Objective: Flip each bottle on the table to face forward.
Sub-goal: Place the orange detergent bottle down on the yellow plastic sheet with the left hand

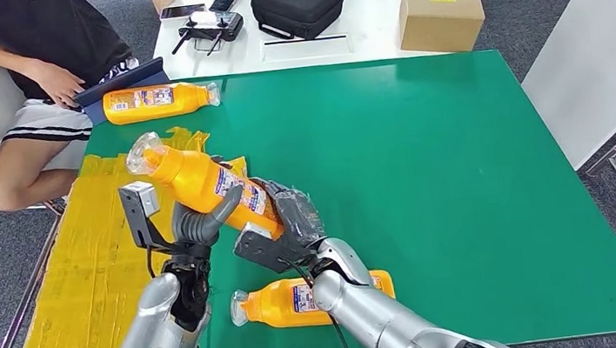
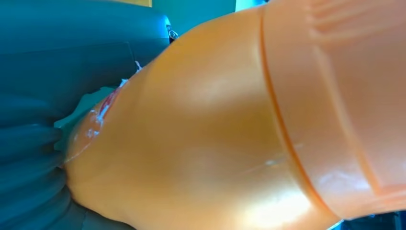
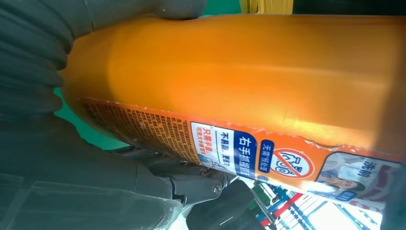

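An orange bottle (image 1: 200, 182) with a clear cap is lifted above the green table (image 1: 462, 174), tilted, cap toward the far left. My left hand (image 1: 205, 222) grips its middle from below, and my right hand (image 1: 280, 230) wraps its base end. Up close, the orange bottle (image 2: 230, 124) lies against my left hand (image 2: 43, 115). The same bottle (image 3: 249, 81) shows its printed label, with my right hand (image 3: 72, 182) around it. A second orange bottle (image 1: 314, 300) lies on its side near the front edge, under my right arm. A third bottle (image 1: 158, 101) lies at the far left corner.
A seated person (image 1: 48, 72) is at the far left, a hand on a dark tablet (image 1: 123, 79). Yellow sheeting (image 1: 97, 277) lies on the table's left side. Behind stands a white table (image 1: 375, 26) with a black case (image 1: 297, 2), a cardboard box (image 1: 439, 12) and a controller (image 1: 209, 28).
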`<state>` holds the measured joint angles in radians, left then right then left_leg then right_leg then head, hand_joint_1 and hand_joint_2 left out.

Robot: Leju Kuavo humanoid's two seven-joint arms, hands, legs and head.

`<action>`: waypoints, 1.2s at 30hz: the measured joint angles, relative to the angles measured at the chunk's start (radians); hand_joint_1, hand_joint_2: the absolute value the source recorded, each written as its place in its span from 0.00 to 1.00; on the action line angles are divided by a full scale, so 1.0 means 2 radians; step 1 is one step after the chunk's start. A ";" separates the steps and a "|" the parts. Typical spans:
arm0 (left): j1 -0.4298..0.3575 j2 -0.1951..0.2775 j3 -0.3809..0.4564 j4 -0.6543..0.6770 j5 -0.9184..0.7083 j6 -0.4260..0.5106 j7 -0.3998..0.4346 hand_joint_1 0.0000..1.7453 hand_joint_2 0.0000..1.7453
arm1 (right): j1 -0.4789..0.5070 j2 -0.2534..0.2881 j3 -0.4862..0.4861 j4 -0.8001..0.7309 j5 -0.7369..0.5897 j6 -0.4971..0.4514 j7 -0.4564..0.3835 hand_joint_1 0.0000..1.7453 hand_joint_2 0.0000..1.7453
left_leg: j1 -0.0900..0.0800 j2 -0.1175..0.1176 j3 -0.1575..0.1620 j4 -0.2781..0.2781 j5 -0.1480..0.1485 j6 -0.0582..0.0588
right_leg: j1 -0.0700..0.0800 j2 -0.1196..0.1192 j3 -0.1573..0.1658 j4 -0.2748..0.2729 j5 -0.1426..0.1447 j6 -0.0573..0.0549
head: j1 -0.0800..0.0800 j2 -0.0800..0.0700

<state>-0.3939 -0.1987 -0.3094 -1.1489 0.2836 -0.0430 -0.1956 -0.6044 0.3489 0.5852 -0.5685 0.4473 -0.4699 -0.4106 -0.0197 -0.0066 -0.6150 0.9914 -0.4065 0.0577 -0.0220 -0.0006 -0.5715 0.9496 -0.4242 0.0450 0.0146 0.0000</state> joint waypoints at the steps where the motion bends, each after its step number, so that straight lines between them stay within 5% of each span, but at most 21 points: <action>1: 0.001 0.000 0.000 -0.001 -0.003 0.000 -0.002 1.00 1.00 | 0.000 0.000 0.000 0.000 0.000 0.000 -0.001 1.00 1.00 | 0.000 0.000 0.000 0.000 0.000 0.000 | 0.000 0.000 0.000 0.000 0.000 0.000 | 0.000 0.000; 15: 0.007 0.001 0.000 -0.019 -0.017 0.002 -0.013 1.00 1.00 | 0.003 -0.003 -0.002 -0.016 -0.002 -0.002 -0.009 1.00 1.00 | 0.000 0.000 0.000 0.000 0.000 0.000 | 0.000 0.000 0.000 0.000 0.000 0.000 | 0.000 0.000; 16: 0.007 0.001 0.000 -0.019 -0.017 0.002 -0.013 1.00 1.00 | 0.003 -0.003 -0.002 -0.016 -0.002 -0.002 -0.009 0.93 1.00 | 0.000 0.000 0.000 0.000 0.000 0.000 | 0.000 0.000 0.000 0.000 0.000 0.000 | 0.000 0.000; 19: 0.008 0.001 0.000 -0.022 -0.023 0.005 -0.019 1.00 1.00 | 0.005 -0.004 -0.002 -0.020 -0.001 -0.002 -0.009 0.18 1.00 | 0.000 0.000 0.000 0.000 0.000 0.000 | 0.000 0.000 0.000 0.000 0.000 0.000 | 0.000 0.000; 20: 0.010 0.001 0.000 -0.025 -0.029 0.007 -0.024 1.00 1.00 | 0.006 -0.005 -0.002 -0.023 0.000 -0.001 -0.009 0.00 1.00 | 0.000 0.000 0.000 0.000 0.000 0.000 | 0.000 0.000 0.000 0.000 0.000 0.000 | 0.000 0.000; 36: 0.030 0.038 0.061 -0.127 -0.121 0.080 -0.054 1.00 1.00 | 0.120 -0.101 0.012 -0.273 0.039 0.028 0.013 0.00 1.00 | 0.000 0.000 0.000 0.000 0.000 0.000 | 0.000 0.000 0.000 0.000 0.000 0.000 | 0.000 0.000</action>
<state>-0.3337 -0.1222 -0.1864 -1.4035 0.0421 0.1179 -0.3037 -0.3649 0.1467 0.6091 -1.1151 0.5256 -0.4133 -0.3850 -0.0197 -0.0069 -0.6151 0.9912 -0.4066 0.0577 -0.0220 -0.0007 -0.5715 0.9494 -0.4243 0.0449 0.0147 0.0000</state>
